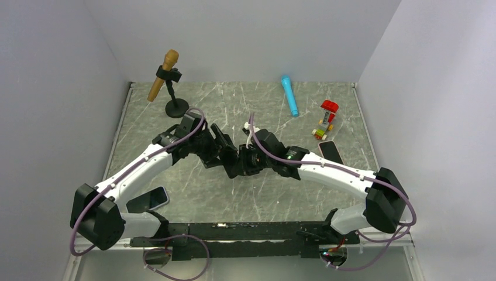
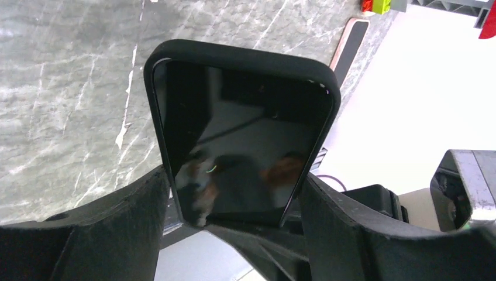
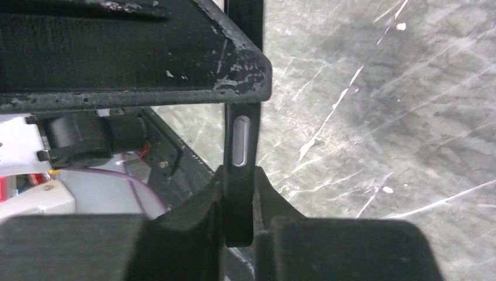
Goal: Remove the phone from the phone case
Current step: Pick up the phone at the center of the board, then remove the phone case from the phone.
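Over the centre of the marble table (image 1: 234, 105), the left gripper (image 2: 237, 202) is closed on the two long sides of the black phone case (image 2: 240, 55), w/ the phone (image 2: 234, 146) seated inside, screen toward the wrist cam. The right gripper (image 3: 238, 205) pinches the case's thin edge just beside a silver side button (image 3: 240, 140), jaws nearly together.

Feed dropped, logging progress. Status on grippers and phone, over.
Left gripper shut across phone case sides. Right gripper shut on its edge. Phone seated in case, not yet out. Nothing blocking.
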Robot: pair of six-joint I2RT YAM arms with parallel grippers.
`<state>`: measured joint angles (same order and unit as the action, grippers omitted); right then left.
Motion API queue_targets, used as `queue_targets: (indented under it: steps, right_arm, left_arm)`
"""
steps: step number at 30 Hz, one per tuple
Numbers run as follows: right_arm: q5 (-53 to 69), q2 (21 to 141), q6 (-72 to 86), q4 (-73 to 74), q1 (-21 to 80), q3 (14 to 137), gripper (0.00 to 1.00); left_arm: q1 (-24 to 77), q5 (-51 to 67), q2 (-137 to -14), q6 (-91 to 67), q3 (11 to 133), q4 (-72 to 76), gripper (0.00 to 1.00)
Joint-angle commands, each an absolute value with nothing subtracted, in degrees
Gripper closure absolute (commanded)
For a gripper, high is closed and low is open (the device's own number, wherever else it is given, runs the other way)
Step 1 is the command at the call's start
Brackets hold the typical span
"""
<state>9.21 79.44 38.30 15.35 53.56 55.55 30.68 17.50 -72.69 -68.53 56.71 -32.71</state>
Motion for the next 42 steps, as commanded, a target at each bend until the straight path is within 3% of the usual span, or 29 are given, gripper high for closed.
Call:
queue_targets:
  steps: [1, 2, 3, 5, 6, 7, 13, 20, 28, 30, 37, 42]
  right_arm:
    - [11.81, 78.35, 35.44, 13.26, 52.85, 57.66, 1.0]
    - [13.1, 77.56, 35.04, 12.34, 52.23, 57.24, 1.0]
    - [14.21, 76.72, 34.75, 10.96, 51.74, 56.54, 1.0]
    - [15.61, 75.01, 35.35, 9.09, 50.1, 55.37, 1.0]
    - [17.02, 74.02, 35.93, 7.98, 49.01, 54.59, 1.0]
    - [18.89, 73.06, 36.49, 6.74, 47.87, 53.71, 1.0]
    - [30.06, 64.45, 41.55, -1.37, 39.23, 47.65, 1.0]
    - [41.76, 60.25, 48.39, -11.03, 32.39, 46.23, 1.0]
    - [47.92, 61.24, 53.09, -23.37, 32.21, 45.27, 1.0]
    - [48.6, 61.41, 53.43, -24.39, 32.22, 45.59, 1.0]
    - [50.42, 62.22, 55.02, -27.72, 32.26, 44.95, 1.0]
    - [51.96, 63.95, 55.31, -27.82, 32.43, 45.34, 0.97]
  left_arm:
    - [30.86, 18.74, -70.68, -70.48, 57.91, -25.37, 1.0]
    - [30.89, 19.36, -70.2, -70.1, 57.16, -23.58, 0.92]
    - [30.86, 19.45, -69.55, -69.53, 56.55, -22.38, 0.72]
    - [30.79, 17.61, -68.04, -67.83, 56.53, -22.77, 0.17]
    - [30.65, 16.53, -66.83, -66.31, 56.77, -23.13, 0.03]
    - [30.18, 15.96, -66.01, -64.35, 57.03, -23.29, 0.01]
    - [25.49, 19.34, -61.19, -55.52, 55.84, -21.68, 0.01]
    - [23.01, 33.67, -58.79, -61.05, 46.55, 6.25, 0.1]
    - [25.0, 35.99, -60.37, -62.52, 47.64, 21.81, 0.06]
    - [25.61, 35.08, -60.48, -61.95, 47.73, 21.32, 0.11]
    - [26.15, 37.39, -65.0, -68.34, 46.27, 33.96, 0.43]
    - [27.66, 38.12, -66.56, -66.29, 48.97, 32.32, 0.52]
